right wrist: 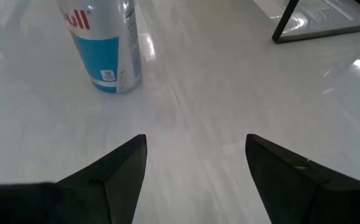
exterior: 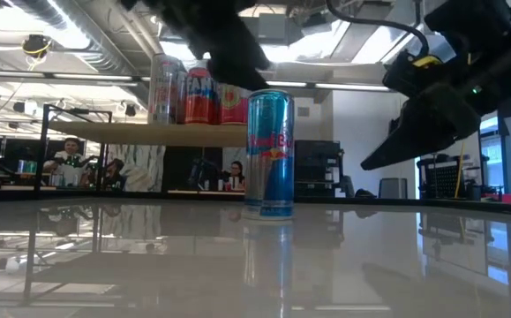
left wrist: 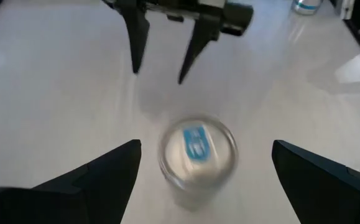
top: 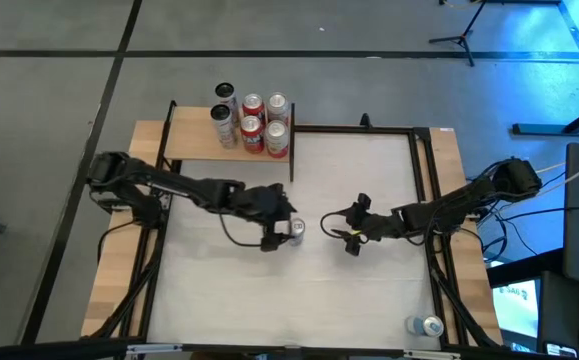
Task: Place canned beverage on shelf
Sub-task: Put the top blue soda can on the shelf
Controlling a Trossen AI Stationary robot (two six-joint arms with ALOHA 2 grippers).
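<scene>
High view: left arm reaches across table (top: pixel 269 300), left gripper (top: pixel 281 234) over blue-silver can (top: pixel 296 229) at centre; right gripper (top: pixel 351 238) near, apart. Shelf (top: pixel 194 140) at far-left corner carries other cans (top: pixel 254 122).

Low view: can upright on table.

Left wrist: fingers (left wrist: pixel 99 177) spread, can between, untouched.

Right wrist: fingers (right wrist: pixel 114 171) spread, empty.

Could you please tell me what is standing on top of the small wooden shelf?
The light-tan wooden shelf carries six upright cans: red-and-white and silver ones. Board beneath them is visible.
</scene>
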